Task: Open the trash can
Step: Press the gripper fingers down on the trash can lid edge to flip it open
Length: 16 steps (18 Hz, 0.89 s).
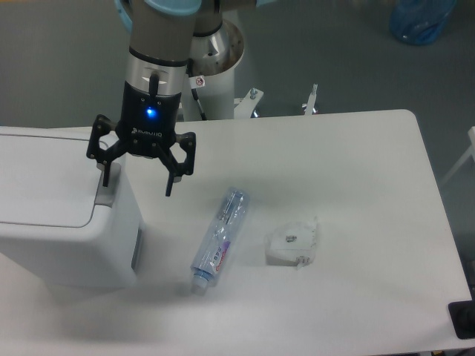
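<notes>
Arm upright, one finger of the spread jaws over the trash can's (52, 222) push tab (106, 194).

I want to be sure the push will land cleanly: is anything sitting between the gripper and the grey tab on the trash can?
Nothing visible. The open gripper is right over the grey tab at the trash can lid's edge; the bottle lies off to the side.

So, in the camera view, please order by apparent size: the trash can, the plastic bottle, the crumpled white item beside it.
1. Trash can, by far the largest, though cut off at the left edge.
2. Plastic bottle, long and slim.
3. Crumpled white item, smallest, though not much smaller than the bottle in area.
</notes>
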{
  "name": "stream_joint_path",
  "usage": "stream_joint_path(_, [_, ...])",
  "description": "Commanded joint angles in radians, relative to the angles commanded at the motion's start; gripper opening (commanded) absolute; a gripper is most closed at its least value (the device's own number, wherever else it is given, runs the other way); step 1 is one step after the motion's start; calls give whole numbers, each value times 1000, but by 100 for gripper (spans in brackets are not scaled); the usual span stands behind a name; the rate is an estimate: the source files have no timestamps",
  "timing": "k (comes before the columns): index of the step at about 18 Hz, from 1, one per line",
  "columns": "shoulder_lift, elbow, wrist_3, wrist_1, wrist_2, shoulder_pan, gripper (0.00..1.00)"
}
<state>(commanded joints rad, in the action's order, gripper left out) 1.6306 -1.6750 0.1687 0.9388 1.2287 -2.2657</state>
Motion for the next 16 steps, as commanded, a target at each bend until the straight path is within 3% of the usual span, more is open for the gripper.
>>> stream_joint_path(16, [9, -8, 5, -2, 0, 3, 100])
